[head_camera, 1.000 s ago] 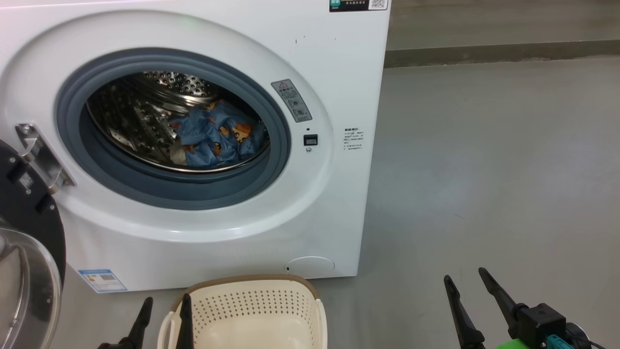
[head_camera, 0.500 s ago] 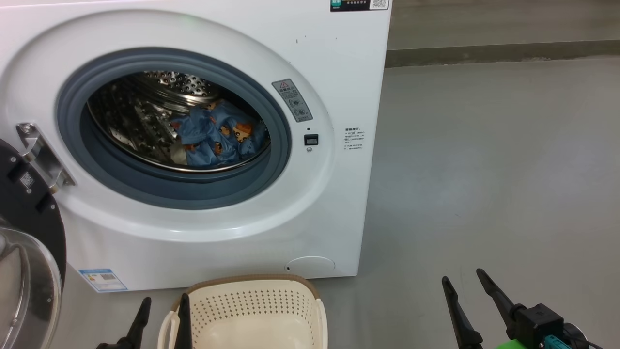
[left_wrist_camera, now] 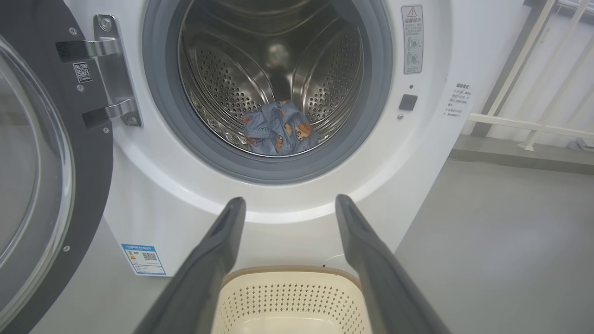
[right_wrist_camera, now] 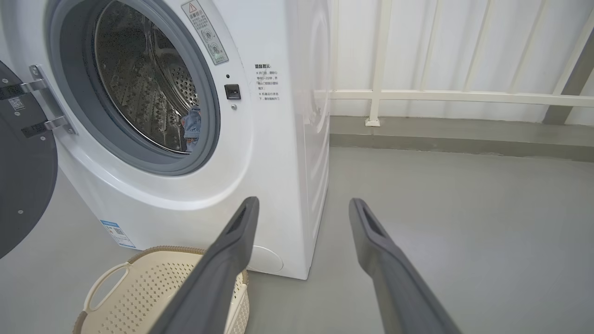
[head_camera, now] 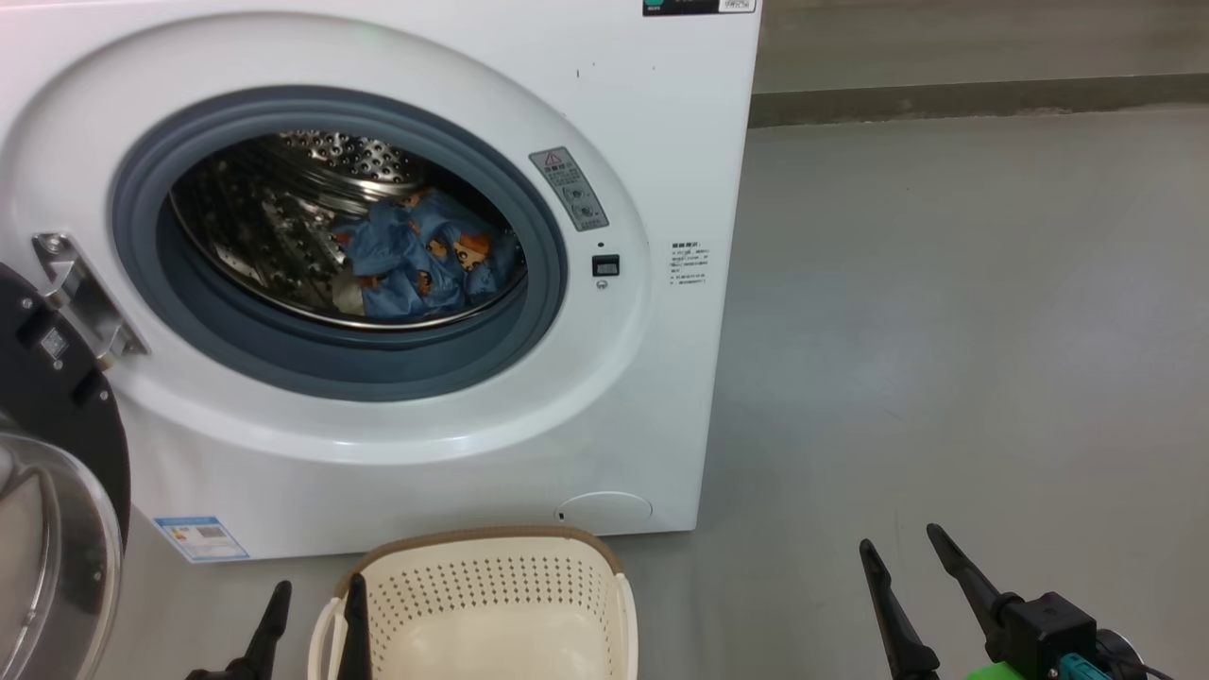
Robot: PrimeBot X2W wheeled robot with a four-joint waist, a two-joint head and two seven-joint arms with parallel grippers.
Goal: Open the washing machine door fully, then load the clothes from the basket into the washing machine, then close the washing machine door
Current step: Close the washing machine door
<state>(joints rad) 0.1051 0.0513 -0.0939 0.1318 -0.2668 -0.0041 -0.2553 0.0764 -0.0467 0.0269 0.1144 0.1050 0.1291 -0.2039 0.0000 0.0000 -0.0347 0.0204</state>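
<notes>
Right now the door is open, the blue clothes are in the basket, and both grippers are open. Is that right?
Not quite. The clothes lie inside the washing machine, not in the basket, as the head view shows. The rest holds: the door is open, and the left gripper and the right gripper are open.

There is one washing machine (head_camera: 623, 142) at eleven o'clock, one washing machine door (head_camera: 57, 397) at nine, one basket (head_camera: 491, 578) at six, one heap of blue printed clothes (head_camera: 416, 264) in the drum (head_camera: 274, 227), and two tools: left tool (head_camera: 320, 582) at seven, right tool (head_camera: 898, 537) at five.
</notes>
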